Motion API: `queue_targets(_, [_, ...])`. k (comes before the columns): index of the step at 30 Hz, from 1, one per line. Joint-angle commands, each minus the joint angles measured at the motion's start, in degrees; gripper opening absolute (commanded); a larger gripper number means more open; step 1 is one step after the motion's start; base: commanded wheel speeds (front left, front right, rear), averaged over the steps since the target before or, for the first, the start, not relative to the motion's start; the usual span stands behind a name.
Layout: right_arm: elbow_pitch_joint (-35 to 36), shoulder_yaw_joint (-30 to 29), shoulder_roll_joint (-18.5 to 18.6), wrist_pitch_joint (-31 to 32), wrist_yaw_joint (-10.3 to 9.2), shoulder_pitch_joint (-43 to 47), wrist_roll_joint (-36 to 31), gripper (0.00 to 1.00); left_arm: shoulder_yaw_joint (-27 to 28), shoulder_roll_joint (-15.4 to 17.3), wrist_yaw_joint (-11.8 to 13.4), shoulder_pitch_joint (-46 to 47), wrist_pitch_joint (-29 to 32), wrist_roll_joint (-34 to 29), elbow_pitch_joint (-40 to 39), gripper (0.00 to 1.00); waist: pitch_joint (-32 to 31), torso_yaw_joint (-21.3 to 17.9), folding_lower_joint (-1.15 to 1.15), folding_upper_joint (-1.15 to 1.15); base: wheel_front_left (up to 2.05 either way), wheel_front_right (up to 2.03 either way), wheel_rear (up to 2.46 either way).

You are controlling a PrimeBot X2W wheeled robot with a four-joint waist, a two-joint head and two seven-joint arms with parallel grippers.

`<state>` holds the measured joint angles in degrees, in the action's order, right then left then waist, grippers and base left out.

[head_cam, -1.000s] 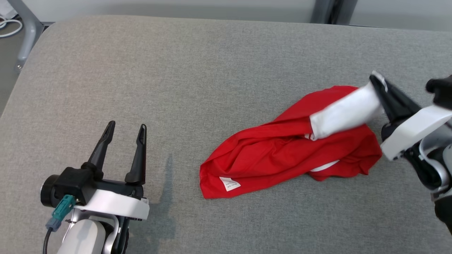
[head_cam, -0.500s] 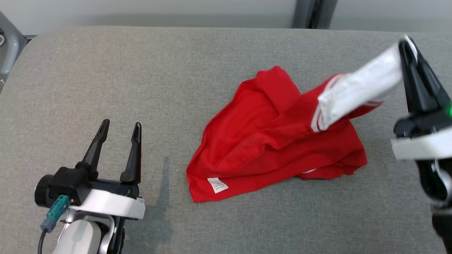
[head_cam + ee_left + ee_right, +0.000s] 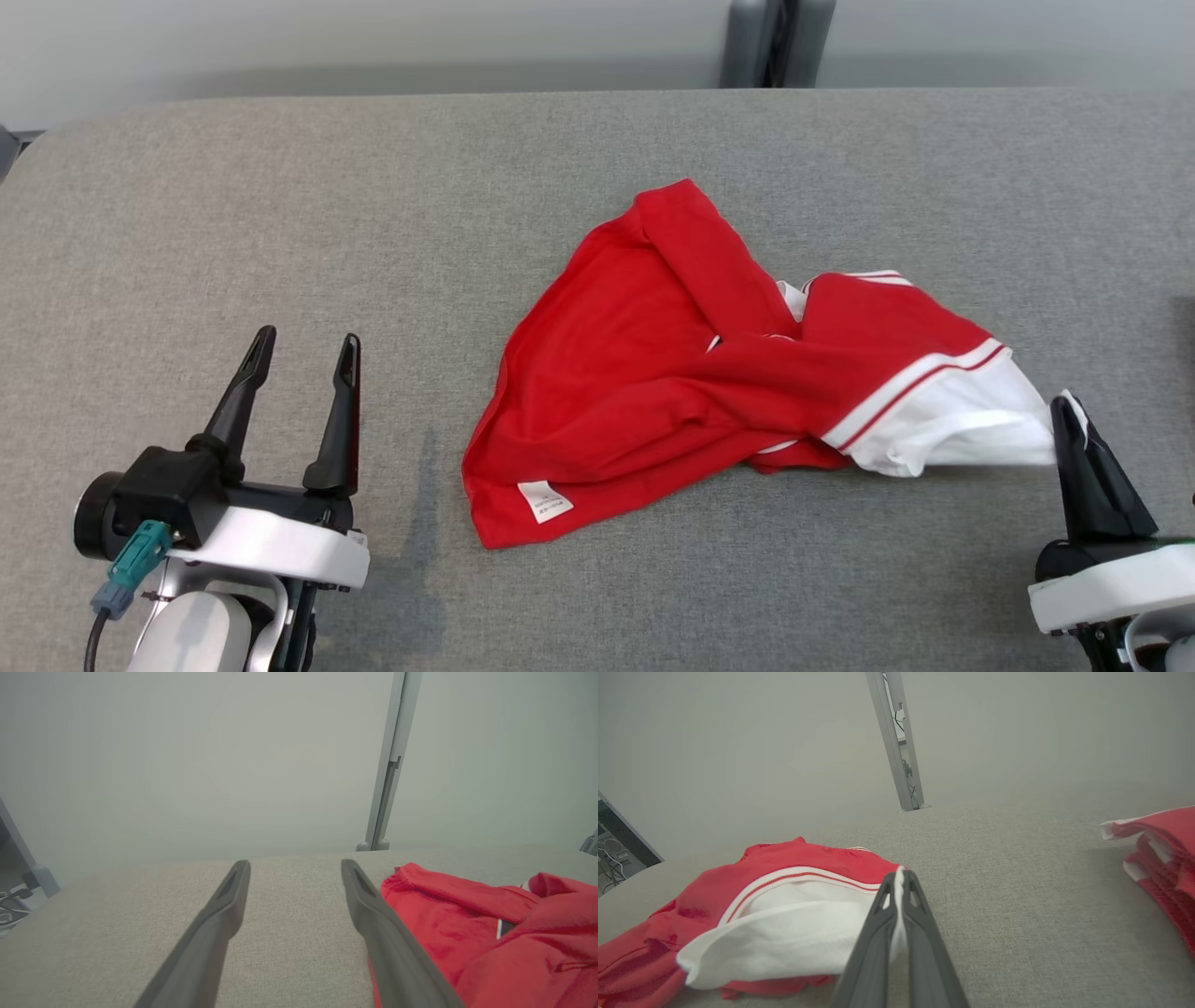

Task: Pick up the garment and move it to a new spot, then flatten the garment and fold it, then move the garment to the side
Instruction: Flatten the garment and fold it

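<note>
Red cloth with white trim, one garment (image 3: 672, 373) lies crumpled in the middle of the grey surface (image 3: 280, 187), its one white sleeve (image 3: 962, 420) stretched right into the right claw (image 3: 1069, 411), whose two fingers are pinched together on the sleeve's edge. The left claw (image 3: 308, 338) stands near left, its two fingers spread and empty, well apart from the garment. One folded red-and-white pile (image 3: 1167, 858) sits further right.
</note>
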<state>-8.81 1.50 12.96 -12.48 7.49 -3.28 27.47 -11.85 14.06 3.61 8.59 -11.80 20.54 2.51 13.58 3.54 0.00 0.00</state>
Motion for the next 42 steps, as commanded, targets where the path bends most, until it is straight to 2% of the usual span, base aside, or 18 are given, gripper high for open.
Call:
queue_targets(1, [-0.9, -0.1, 0.2, -0.7, 0.00, -0.5, 0.4, 0.00, 0.2, 0.5, 0.4, -0.1, 0.1, 0.1, -0.3, 1.00, -0.3, -0.3, 0.00, 0.00, 0.00, 0.00, 0.00])
queue_targets(2, [-2.0, 0.1, -0.1, -0.8, 0.01, -0.8, 1.0, 0.00, 0.2, 0.7, 0.4, -0.2, 0.3, 0.1, -0.4, 1.00, -0.5, -0.4, 0.00, 0.00, 0.00, 0.00, 0.00])
queue_targets(3, [-3.1, 0.3, -0.3, -0.9, 0.00, -1.1, 1.4, 0.06, 0.3, 0.9, 0.5, -0.4, 0.5, 0.0, -0.6, 1.00, -0.6, -0.5, 0.00, 0.00, 0.00, 0.00, 0.00])
queue_targets(4, [-3.5, 0.9, -0.2, -1.2, 0.01, -1.5, 1.7, 0.38, 0.3, 1.0, 0.6, -0.6, 0.6, 0.0, -0.8, 1.00, -0.9, -0.7, 0.00, 0.00, 0.00, 0.00, 0.00])
queue_targets(5, [-4.0, 1.1, -0.3, -1.4, 0.00, -1.6, 2.2, 1.00, 0.3, 1.0, 0.7, -0.9, 0.8, 0.0, -1.1, 1.00, -1.1, -0.8, 0.00, 0.00, 0.00, 0.00, 0.00])
queue_targets(12, [-4.5, -2.5, -1.4, -2.2, 0.00, 0.9, 0.3, 1.00, 0.6, 1.4, 1.8, -2.8, 1.4, 0.3, -2.3, 1.00, -3.0, -1.3, 0.00, 0.00, 0.00, 0.00, 0.00])
queue_targets(18, [2.5, -7.5, -4.0, -1.1, 0.01, 2.1, -5.6, 1.00, 1.6, 1.4, 3.3, -4.6, 0.6, 0.7, -3.7, 1.00, -4.2, -1.3, 0.00, 0.00, 0.00, 0.00, 0.00])
queue_targets(25, [10.9, -7.1, -6.3, 6.3, 0.00, 3.3, -10.8, 1.00, 2.3, 1.0, 5.0, -7.2, -0.1, 0.6, -4.7, 1.00, -6.7, -0.6, 0.00, 0.00, 0.00, 0.00, 0.00])
queue_targets(35, [15.5, -6.1, -7.7, 11.9, 0.00, 6.3, -13.1, 1.00, 1.1, 0.8, 4.4, -9.2, -0.1, 1.4, -4.1, 1.00, -8.5, 0.4, 0.00, 0.00, 0.00, 0.00, 0.00])
queue_targets(42, [16.5, -6.4, -7.9, 13.0, 0.00, 6.9, -13.6, 1.00, 0.4, 1.0, 4.1, -8.4, 0.5, 1.4, -3.4, 1.00, -8.7, 1.0, 0.00, 0.00, 0.00, 0.00, 0.00])
